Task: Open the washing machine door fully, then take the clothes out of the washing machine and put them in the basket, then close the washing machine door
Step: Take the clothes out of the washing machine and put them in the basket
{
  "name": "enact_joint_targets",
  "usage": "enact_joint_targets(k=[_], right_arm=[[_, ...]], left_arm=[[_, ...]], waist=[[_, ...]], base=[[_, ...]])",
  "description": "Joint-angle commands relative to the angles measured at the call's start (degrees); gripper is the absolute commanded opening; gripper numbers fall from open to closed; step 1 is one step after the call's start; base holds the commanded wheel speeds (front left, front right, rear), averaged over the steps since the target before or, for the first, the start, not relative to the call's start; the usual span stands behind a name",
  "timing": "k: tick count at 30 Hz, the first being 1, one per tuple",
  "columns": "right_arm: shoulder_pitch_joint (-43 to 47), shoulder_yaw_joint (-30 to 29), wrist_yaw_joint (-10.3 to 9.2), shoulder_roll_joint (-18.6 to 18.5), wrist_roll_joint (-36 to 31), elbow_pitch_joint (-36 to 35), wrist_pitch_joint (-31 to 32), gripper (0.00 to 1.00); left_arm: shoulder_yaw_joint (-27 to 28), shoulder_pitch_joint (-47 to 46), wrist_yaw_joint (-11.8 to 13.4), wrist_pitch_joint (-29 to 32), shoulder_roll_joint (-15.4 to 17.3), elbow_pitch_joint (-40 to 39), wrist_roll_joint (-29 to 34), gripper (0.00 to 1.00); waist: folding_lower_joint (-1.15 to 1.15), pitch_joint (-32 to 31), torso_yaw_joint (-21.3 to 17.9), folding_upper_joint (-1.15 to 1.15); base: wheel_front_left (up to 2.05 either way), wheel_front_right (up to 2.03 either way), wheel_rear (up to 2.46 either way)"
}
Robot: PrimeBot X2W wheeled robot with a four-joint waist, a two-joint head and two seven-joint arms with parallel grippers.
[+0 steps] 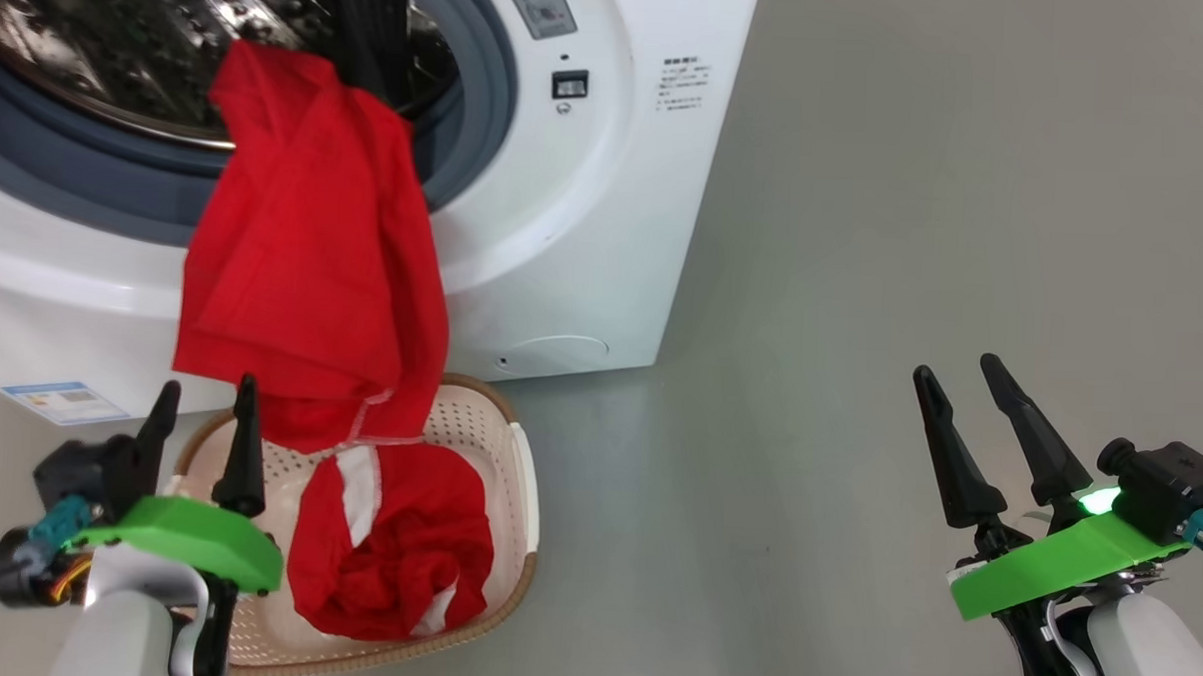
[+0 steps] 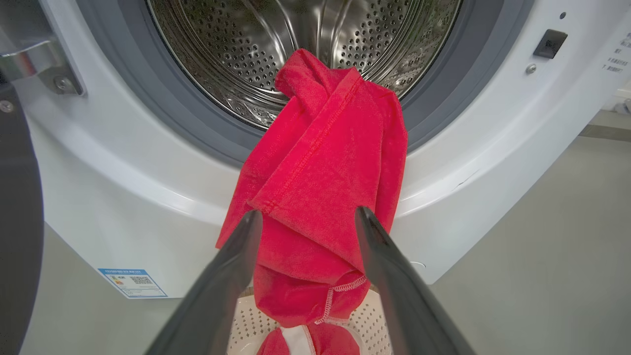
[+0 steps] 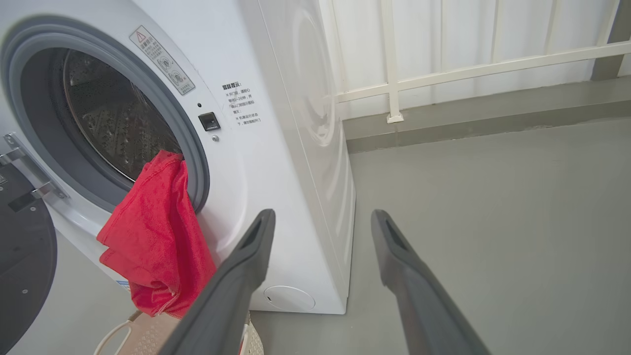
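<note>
Operator: Where are the clothes?

Spotter: You have one red garment (image 1: 314,258) draped over the lip of the drum (image 2: 256,64). It hangs down the front of the washing machine (image 1: 605,228), with its hem over the basket (image 1: 526,485). A second red garment (image 1: 394,561), with white panels, lies bunched in that basket.

Operator: And the pincers?

Spotter: Your left pincer (image 1: 209,384) is spread wide and empty by the basket's left rim, pointing at the hanging cloth. Your right pincer (image 1: 957,368) is wide too, gripping nothing, over the grey floor (image 1: 867,187) well apart from the machine. The washing machine door (image 3: 24,266) is swung open.
</note>
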Motion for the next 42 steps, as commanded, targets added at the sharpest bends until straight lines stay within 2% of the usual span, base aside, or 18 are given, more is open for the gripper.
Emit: enact_joint_targets(k=[1,12,20,30,42], right_arm=[[-1.1,0.9,0.09,-0.4,-0.3,-1.3,-0.3,1.00],[-3.0,1.7,0.09,0.6,-0.2,-1.5,-0.3,1.00],[-3.8,1.9,0.09,1.2,0.0,-1.5,-0.3,1.00],[-4.7,1.5,0.09,2.0,0.0,-2.0,-0.3,1.00],[-6.5,1.6,0.09,3.3,0.0,-2.2,-0.3,1.00]], left_arm=[[1.4,-3.2,-0.9,0.0,1.9,1.6,-0.7,1.00],[-1.0,-16.2,-2.3,0.3,3.7,21.6,-1.6,1.00],[-2.5,-23.8,-2.7,-0.8,5.0,32.5,-2.0,1.00],[-3.3,-30.1,-2.9,-1.1,5.9,39.6,-2.9,1.00],[-5.6,-37.5,-2.7,1.7,7.3,44.8,-2.3,1.00]], waist=[[0.00,1.0,-0.9,0.00],[0.00,4.2,-3.8,0.00],[0.00,6.2,-6.1,0.00],[0.00,9.0,-7.3,0.00],[0.00,11.9,-8.3,0.00]], base=[[0.00,0.00,0.00],[0.00,0.00,0.00],[0.00,0.00,0.00],[0.00,0.00,0.00],[0.00,0.00,0.00]])
